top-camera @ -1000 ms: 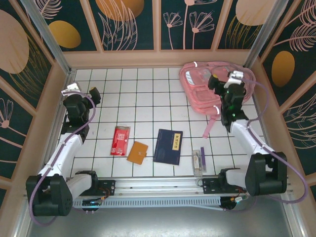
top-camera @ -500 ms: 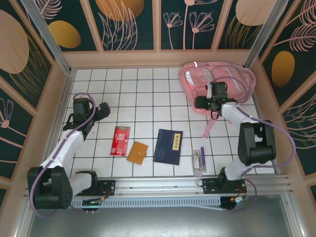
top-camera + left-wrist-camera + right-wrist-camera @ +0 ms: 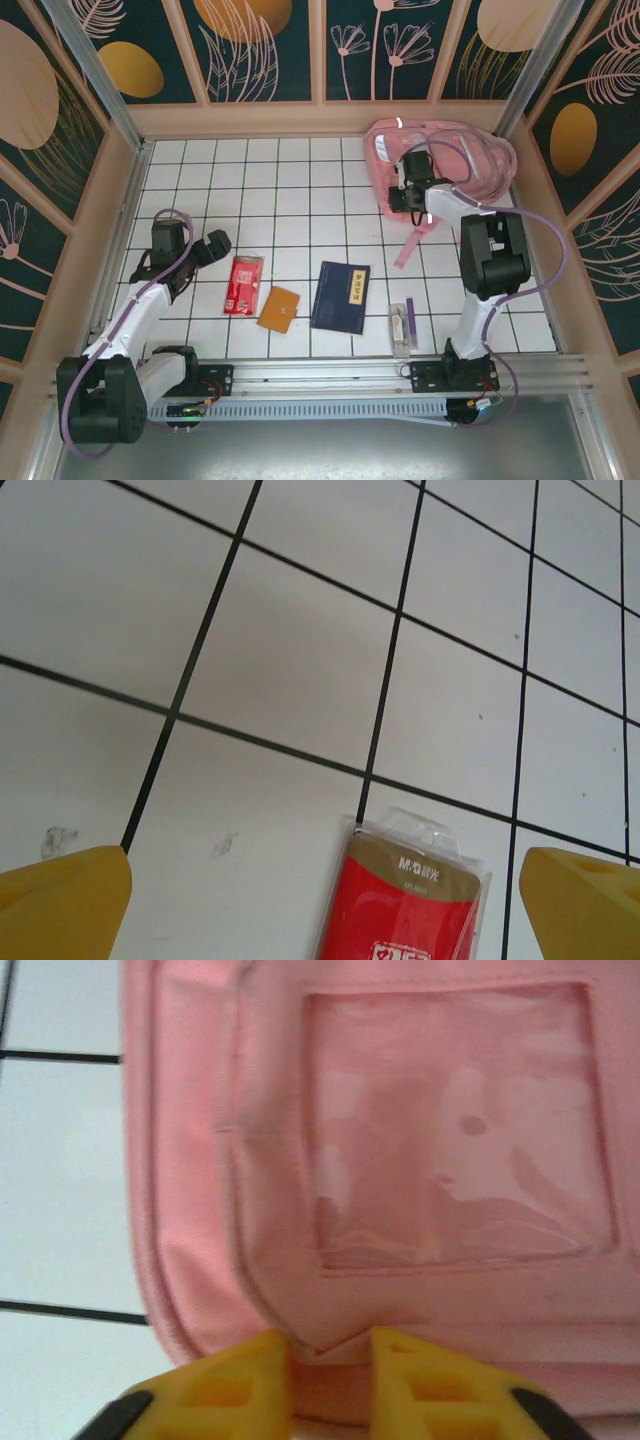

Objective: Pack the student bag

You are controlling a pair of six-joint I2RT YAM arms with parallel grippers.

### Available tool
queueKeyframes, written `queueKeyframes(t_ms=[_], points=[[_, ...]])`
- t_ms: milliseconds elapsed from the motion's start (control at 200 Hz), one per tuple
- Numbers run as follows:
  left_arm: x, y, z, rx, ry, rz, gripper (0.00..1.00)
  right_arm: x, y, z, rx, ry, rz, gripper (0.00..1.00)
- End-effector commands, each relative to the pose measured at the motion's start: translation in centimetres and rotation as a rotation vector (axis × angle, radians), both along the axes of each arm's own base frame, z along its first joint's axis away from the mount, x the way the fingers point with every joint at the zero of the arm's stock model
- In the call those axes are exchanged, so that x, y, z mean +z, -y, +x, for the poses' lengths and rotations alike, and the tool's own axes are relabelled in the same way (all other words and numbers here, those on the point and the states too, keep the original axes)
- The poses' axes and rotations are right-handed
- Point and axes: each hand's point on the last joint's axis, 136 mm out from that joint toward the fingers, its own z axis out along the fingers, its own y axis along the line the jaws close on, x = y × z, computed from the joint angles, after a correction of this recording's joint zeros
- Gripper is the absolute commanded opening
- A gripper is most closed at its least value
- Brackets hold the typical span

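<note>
The student bag (image 3: 382, 165) lies flat in the far right corner of the tiled table (image 3: 300, 190); the right gripper (image 3: 330, 1360) sits on its front, yellow fingers (image 3: 245, 1385) drawn close and pinching a fold of pink fabric just below a clear window pocket (image 3: 450, 1130); the left gripper (image 3: 214, 245) hangs just beside a red packet (image 3: 400, 910), its jaws spread wide; an orange wallet (image 3: 279, 309), a dark blue booklet (image 3: 340, 296) and a clear pen case (image 3: 402, 328) lie toward the near edge.
</note>
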Motion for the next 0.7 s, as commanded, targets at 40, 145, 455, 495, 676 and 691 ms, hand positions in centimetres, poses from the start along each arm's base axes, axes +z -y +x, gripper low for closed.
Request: queueKeyframes(t_ms=[40,145,455,495,676,691], points=[[0.1,0.5,-0.7,0.001,-0.002,-0.05,0.99,0.6,-6.5,-0.7,0.168,-0.043,0.211,0.05],[0.8,1.2,-0.2,-0.011,0.018,-0.092,0.99,1.3,-12.5,-1.9,0.287,-0.062,0.366,0.0],[1.8,3.7,0.9,-0.072,0.051,-0.252,0.98,8.9,-19.1,-2.0,0.339,-0.025,0.682,0.31],[2.1,4.5,1.0,-0.105,0.06,-0.294,0.98,9.1,-17.8,-1.9,0.312,-0.011,0.647,0.34],[2.6,6.2,1.3,-0.17,0.066,-0.369,0.96,5.7,-5.6,-2.0,-0.032,0.006,0.329,0.46],[2.7,6.3,1.4,-0.173,0.07,-0.365,0.96,5.3,-4.6,-2.3,-0.056,-0.001,0.307,0.46]])
